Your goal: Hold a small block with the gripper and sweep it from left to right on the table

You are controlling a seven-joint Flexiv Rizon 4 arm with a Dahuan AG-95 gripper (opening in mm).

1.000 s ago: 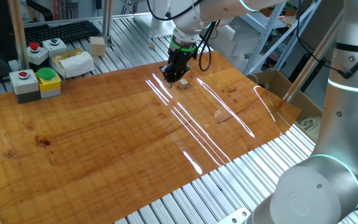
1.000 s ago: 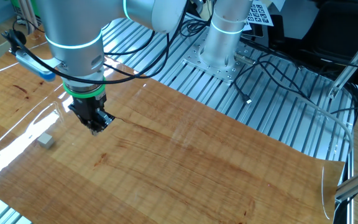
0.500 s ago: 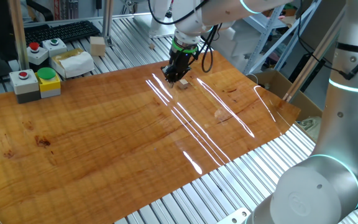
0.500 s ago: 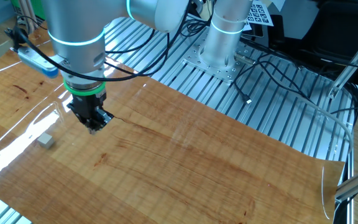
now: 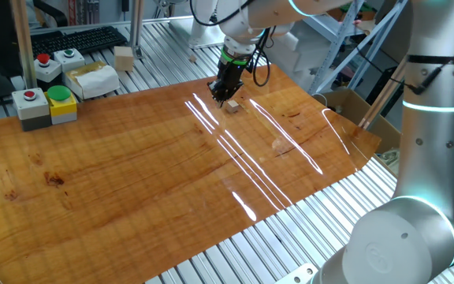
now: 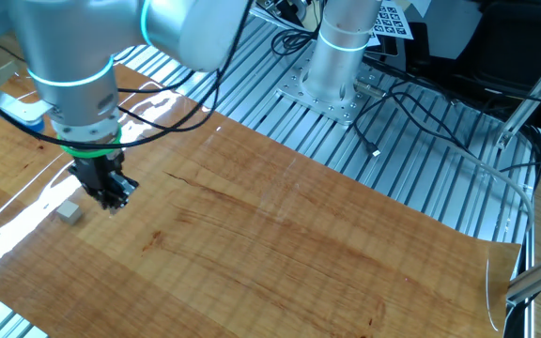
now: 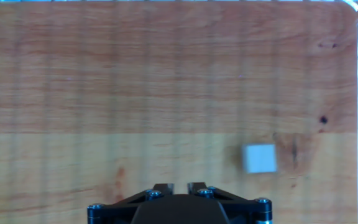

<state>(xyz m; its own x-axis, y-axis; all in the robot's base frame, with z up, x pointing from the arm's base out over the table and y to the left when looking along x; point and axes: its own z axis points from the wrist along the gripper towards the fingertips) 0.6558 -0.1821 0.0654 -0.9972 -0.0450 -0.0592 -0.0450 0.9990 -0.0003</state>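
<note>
Pincer (image 6: 111, 200) above the table (image 5: 172, 166), fingers drawn close together with nothing between them, near the table's far edge in one fixed view. The small block (image 7: 259, 158) lies free on the table just beside the pincer, not touching it. Beyond the far edge stand grey button boxes (image 5: 44, 104).

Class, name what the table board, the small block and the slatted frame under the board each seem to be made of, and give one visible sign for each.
Table: probably wood or wood-look laminate, glossy; grain, dark knots and sharp light streaks.
Small block: matte pale grey-beige, no grain visible; wood, foam or plastic cannot be told.
Slatted frame: seemingly aluminium, satin silver ribbed profiles.
</note>
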